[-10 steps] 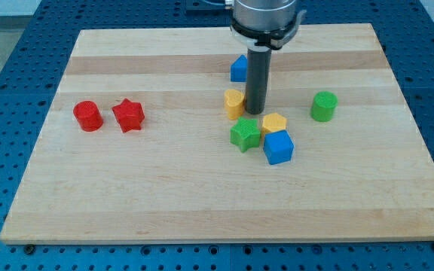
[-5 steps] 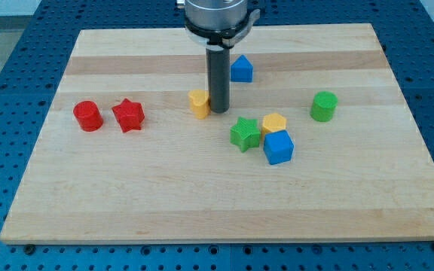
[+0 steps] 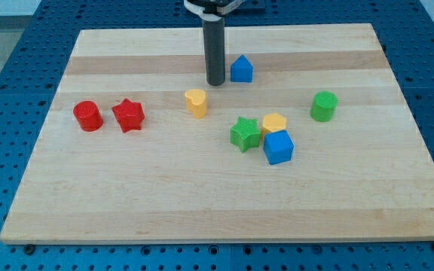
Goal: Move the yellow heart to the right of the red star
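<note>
The yellow heart (image 3: 196, 102) lies on the wooden board, right of the red star (image 3: 128, 115) with a gap of about one block's width or more between them. A red cylinder (image 3: 87, 116) sits just left of the star. My tip (image 3: 215, 82) stands above and slightly right of the heart in the view, apart from it, and just left of a blue house-shaped block (image 3: 240, 69).
A green star (image 3: 245, 134), a yellow hexagon-like block (image 3: 274, 123) and a blue cube (image 3: 278, 147) cluster right of centre. A green cylinder (image 3: 324, 106) stands at the right. The board's edges (image 3: 224, 237) border a blue perforated table.
The tip pushed the yellow heart leftward toward the red star, then pulled away toward the view's top. The heart now rests alone, no longer touched.
</note>
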`<state>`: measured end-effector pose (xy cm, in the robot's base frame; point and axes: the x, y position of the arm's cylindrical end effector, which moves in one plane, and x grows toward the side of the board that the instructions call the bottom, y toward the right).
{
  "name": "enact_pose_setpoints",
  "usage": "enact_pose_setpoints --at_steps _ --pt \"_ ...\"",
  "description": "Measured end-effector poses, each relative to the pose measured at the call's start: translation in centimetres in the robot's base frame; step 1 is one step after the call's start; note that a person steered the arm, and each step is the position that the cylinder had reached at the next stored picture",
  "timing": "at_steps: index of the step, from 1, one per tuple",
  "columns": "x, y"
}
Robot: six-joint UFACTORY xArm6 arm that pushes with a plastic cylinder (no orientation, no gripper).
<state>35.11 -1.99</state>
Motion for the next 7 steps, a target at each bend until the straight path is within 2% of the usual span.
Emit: enact_pose_setpoints --at_steps 2,5,7 --pt "5.6 -0.6" --pt "5.6 -3.7" --pt "5.1 -2.9"
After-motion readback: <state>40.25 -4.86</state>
